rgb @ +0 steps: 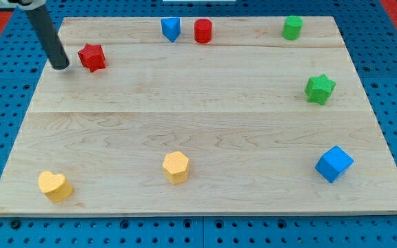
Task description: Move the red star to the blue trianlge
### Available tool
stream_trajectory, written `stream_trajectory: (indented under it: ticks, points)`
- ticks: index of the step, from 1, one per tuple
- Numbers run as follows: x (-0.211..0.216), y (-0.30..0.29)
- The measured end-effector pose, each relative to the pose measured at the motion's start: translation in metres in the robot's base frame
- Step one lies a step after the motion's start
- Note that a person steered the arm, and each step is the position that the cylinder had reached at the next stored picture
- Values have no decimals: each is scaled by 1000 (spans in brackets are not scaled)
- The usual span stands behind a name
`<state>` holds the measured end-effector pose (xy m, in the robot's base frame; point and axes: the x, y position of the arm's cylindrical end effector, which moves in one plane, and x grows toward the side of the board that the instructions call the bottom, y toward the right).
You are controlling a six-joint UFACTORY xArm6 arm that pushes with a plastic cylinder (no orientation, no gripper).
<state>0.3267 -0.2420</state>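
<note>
The red star (92, 57) lies on the wooden board near the view's upper left. The blue triangle (171, 29) stands at the view's top, left of centre, to the right of and above the star. My tip (60, 66) rests on the board just left of the red star, a small gap away from it. The dark rod slants up to the view's top left corner.
A red cylinder (202, 31) stands right next to the blue triangle. A green cylinder (292, 27) and a green star (319, 89) are on the right. A blue cube (333, 163), a yellow hexagon (176, 167) and a yellow heart (54, 185) lie along the bottom.
</note>
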Motion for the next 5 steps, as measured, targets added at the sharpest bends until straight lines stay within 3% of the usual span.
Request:
stream_trajectory:
  ticks: [3, 5]
  points:
    - [-50, 100]
    - [-70, 133]
